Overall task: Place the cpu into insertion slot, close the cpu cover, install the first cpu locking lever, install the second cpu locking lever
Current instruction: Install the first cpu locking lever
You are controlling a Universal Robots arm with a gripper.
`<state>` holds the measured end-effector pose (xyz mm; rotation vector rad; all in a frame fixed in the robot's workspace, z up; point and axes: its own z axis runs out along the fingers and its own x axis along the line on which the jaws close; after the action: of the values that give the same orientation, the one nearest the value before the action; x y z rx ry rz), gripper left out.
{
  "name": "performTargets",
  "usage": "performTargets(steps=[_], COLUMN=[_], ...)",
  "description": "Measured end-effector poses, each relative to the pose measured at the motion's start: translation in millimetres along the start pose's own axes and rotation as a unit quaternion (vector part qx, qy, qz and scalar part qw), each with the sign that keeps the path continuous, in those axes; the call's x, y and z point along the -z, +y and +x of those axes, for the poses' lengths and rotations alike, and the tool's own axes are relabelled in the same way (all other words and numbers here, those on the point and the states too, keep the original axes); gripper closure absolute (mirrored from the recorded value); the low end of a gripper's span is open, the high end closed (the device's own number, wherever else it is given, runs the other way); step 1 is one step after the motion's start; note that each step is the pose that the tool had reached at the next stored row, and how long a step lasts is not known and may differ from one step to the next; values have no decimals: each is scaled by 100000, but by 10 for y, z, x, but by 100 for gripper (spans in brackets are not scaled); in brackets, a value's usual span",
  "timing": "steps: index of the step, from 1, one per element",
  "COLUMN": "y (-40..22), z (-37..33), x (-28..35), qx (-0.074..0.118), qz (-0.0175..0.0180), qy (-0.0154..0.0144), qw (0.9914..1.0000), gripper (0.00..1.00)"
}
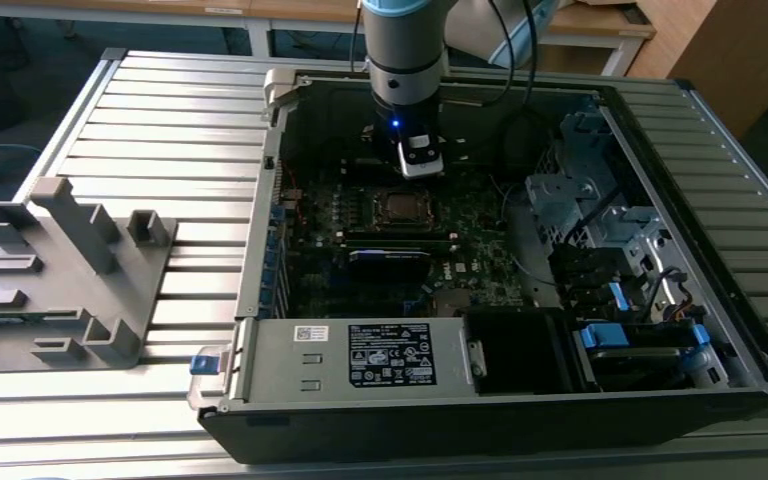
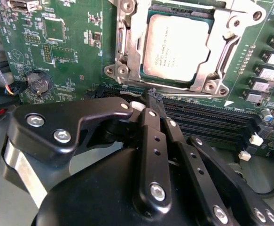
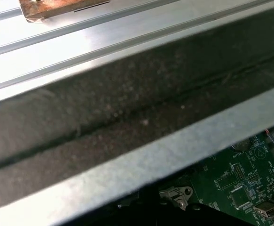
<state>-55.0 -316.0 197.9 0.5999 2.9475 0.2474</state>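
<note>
**CPU seated, cover down, gripper empty beside the socket**

- The cpu [image 2: 174, 49] lies flat in the socket, with its grey metal top facing up. It is square, so it has no real long axis. Its edges run parallel to the socket frame.
- The cpu cover [image 2: 133, 47] lies flat over it, and the chip's top shows through the window. The cover's edges line up with the chip's.
- I can't tell from these views whether the locking levers are latched.
- In the exterior view the socket with the cpu [image 1: 398, 206] sits mid-board inside the computer case [image 1: 257, 250], which lies open on the slatted table [image 1: 157, 130].
- The arm [image 1: 404, 50] comes straight down into the case, wrist vertical. The gripper [image 1: 420, 165] points down at the motherboard [image 2: 71, 47] and hangs near the socket.
- In the second wrist view the gripper [image 2: 152, 96] has its fingers [image 2: 151, 127] drawn together at the tips with nothing between them. The tips are over the edge of the memory slots [image 2: 207, 117], just beside the socket, and do not touch the cover.
- The coin battery [image 2: 38, 81] sits on the board, well apart from the socket.
- The first wrist view shows the case wall [image 3: 127, 127] close up and a corner of the board.
- A grey fixture [image 1: 64, 270] sits on the table at the exterior view's left, well apart from the case.
</note>
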Motion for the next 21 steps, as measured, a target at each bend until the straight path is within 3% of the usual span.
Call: performTargets(steps=[12,15,21], y=[8,8,8], z=[-1,1,4], x=[27,25,24], qx=[5,33,-5], qz=[-42,-139,-413], qy=[-45,-243,-181], qw=[100000,100000,99999], gripper=[89,89,89])
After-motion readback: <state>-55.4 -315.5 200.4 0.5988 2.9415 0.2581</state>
